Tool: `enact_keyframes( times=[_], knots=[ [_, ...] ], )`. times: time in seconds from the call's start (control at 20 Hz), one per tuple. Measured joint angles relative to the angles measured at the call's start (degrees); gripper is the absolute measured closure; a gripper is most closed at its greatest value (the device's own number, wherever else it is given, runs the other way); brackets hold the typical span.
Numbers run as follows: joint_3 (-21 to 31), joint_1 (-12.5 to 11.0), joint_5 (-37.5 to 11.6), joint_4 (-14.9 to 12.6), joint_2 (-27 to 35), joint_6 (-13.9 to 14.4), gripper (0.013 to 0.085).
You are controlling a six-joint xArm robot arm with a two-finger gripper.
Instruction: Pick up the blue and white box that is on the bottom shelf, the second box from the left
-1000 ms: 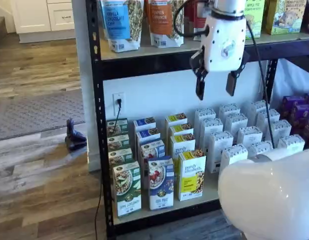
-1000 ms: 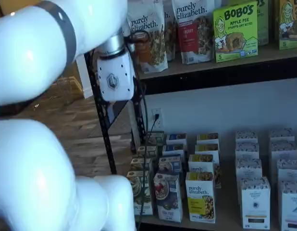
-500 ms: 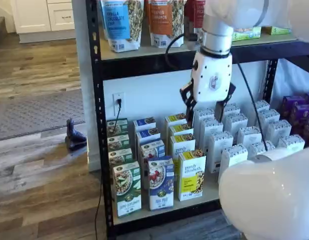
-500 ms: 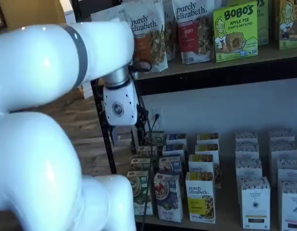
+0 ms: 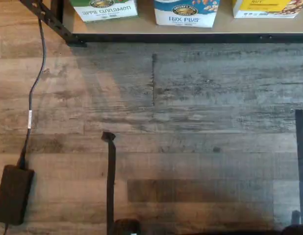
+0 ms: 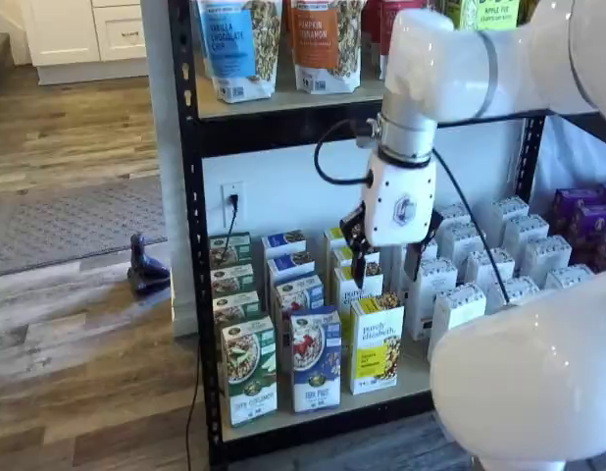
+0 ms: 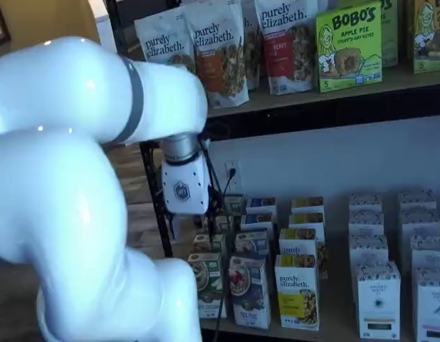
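Note:
The blue and white box stands at the front of its column on the bottom shelf, between a green carton and a yellow one. It also shows in a shelf view and, as a strip reading "Flax Plus", in the wrist view. My gripper hangs in front of the shelf, above and to the right of that box, before the yellow column. A plain gap shows between its two black fingers, which hold nothing. Its white body shows in a shelf view, with the fingers unclear there.
A green and white carton and a yellow and white carton flank the box. White cartons and purple boxes fill the right. Granola bags stand on the upper shelf. A power adapter lies on the wood floor.
My gripper has come down from the upper shelf's beam to the level of the bottom shelf's boxes and shifted a little left. Its fingers stay apart.

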Motion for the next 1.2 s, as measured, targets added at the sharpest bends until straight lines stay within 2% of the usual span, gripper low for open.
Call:
enact_keyframes(
  times=[0.25,0.65,0.8,1.0,1.2],
  knots=[
    [3.4,2.7,-9.3,-0.8,3.8,2.4,0.013],
    [4.9,5.5,-19.1,2.1,12.0,2.7,0.013],
    [5.3,5.7,-22.6,3.4,14.9,1.6,0.013],
    [5.4,5.4,-26.2,2.1,18.6,2.0,0.013],
    [5.4,4.8,-30.5,2.0,22.2,1.2,0.013]
  ],
)
